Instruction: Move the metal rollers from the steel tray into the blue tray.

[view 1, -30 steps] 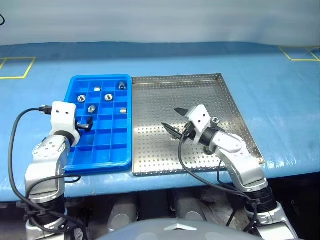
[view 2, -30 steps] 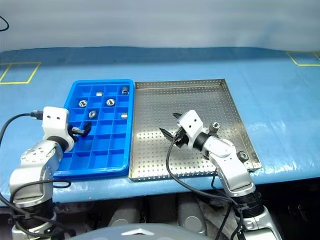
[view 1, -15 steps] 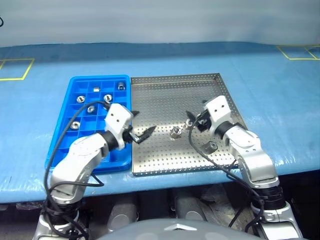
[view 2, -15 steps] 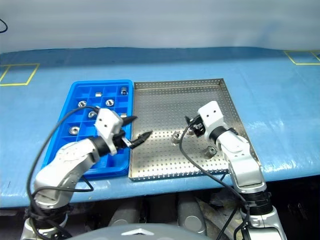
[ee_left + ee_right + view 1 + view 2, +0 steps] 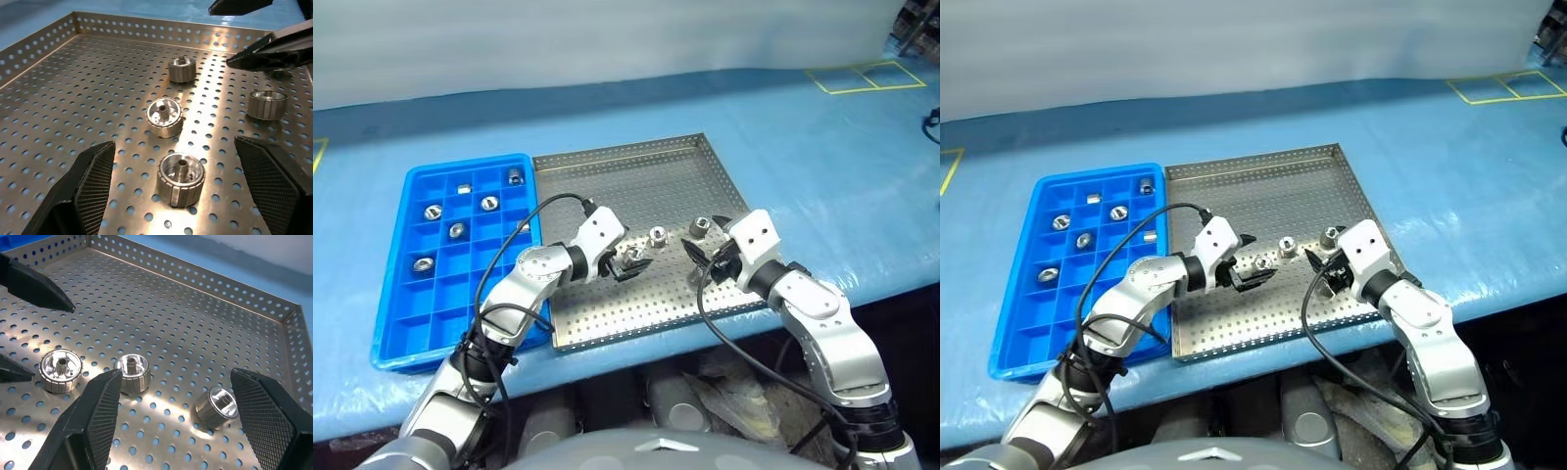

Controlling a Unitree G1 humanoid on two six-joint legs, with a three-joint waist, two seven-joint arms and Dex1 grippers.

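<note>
left gripper [image 5: 628,265] released, straddling a roller [image 5: 181,178] | right gripper [image 5: 697,257] released | steel tray [image 5: 636,186] perhaps four rollers

I see the steel tray [image 5: 636,186] silver-grey, dotted with tiny holes; beside it the blue tray [image 5: 396,323] bright blue, gridded; shiny silver metal rollers [image 5: 165,116] on the steel; black cross-hatched fingers [image 5: 264,418]; pale blue table covering [image 5: 822,147] beneath.

We see a tabletop [image 5: 822,166] covered in a light blue sheet, with yellow taped outlines [image 5: 862,76] near its far right corner. Two things lie directly on it, side by side and touching: a bright blue rectangular plastic tray [image 5: 393,323] divided into small square compartments on the left, and a large silver-grey perforated steel tray [image 5: 607,181] with a low rim on the right.
</note>
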